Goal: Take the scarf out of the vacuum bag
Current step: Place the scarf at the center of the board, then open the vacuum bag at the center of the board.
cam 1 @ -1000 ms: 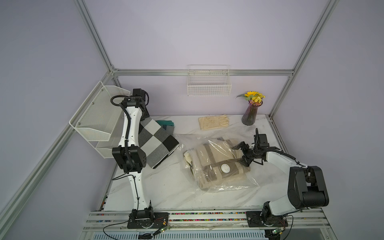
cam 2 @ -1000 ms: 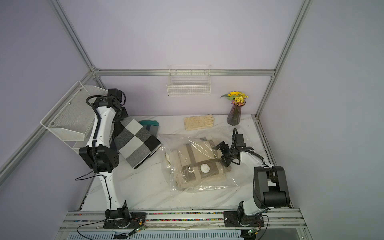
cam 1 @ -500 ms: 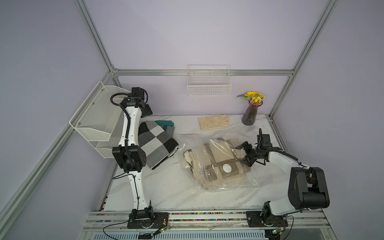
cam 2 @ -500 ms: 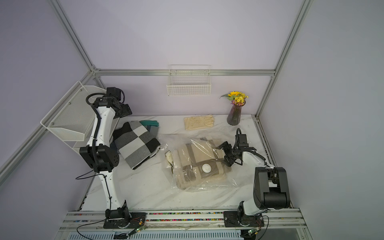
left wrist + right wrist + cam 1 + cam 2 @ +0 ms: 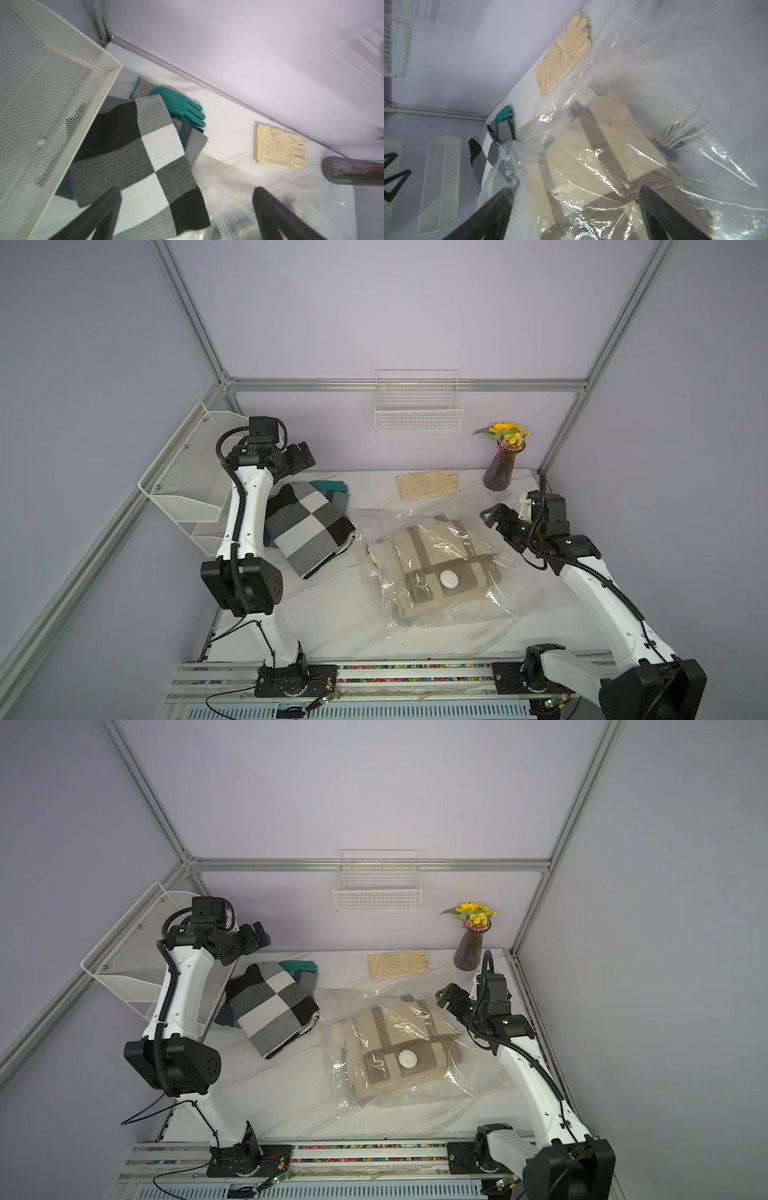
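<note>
In both top views a black, white and grey checkered scarf (image 5: 309, 531) (image 5: 270, 1011) lies folded on the table's left side, outside the vacuum bag (image 5: 500, 599). The crinkly clear bag lies mid-table with its white valve cap (image 5: 449, 578) facing up, and a folded beige scarf with brown stripes (image 5: 432, 551) is inside it. My left gripper (image 5: 301, 454) hangs open and empty above the checkered scarf's far end (image 5: 145, 158). Off the bag's right edge, my right gripper (image 5: 490, 512) is open, its fingers (image 5: 500, 205) apart over the plastic (image 5: 695, 162), touching nothing.
A green glove (image 5: 330, 486) lies behind the checkered scarf, partly under it. Cream gloves (image 5: 428, 485) and a purple vase with flowers (image 5: 503, 464) stand along the back. A white mesh shelf (image 5: 187, 477) juts from the left wall. A wire basket (image 5: 417, 410) hangs on the back wall.
My left gripper opened and let go of the checkered scarf, which dropped flat onto the table; the gripper stayed high. The right gripper rose higher over the bag's right edge.
</note>
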Tool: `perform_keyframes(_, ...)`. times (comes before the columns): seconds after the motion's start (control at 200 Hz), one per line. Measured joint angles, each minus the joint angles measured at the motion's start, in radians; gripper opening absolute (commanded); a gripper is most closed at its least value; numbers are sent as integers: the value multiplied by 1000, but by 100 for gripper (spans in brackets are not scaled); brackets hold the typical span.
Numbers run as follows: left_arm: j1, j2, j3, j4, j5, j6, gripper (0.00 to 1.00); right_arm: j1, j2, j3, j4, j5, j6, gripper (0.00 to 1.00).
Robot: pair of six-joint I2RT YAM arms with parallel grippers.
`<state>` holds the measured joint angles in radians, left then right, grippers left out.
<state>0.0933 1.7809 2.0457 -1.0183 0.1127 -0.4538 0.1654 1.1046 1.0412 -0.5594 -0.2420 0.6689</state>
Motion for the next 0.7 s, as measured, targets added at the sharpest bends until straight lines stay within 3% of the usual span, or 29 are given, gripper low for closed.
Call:
perform_keyframes(0.235, -13, -249, -364, 99, 134, -44, 100, 467, 43, 216, -124, 169, -98, 97)
perform_keyframes(0.45, -71, -380, -639, 151, 225, -89, 100, 957, 302, 456, -291, 473, -94, 97)
perform_keyframes(0.565, -119, -454, -784, 198, 251, -120, 100, 1109, 513, 602, -408, 621, -71, 97)
perform_keyframes(0.7, -127, -534, -909, 220, 255, -148, 100, 1191, 727, 762, -551, 736, -37, 97)
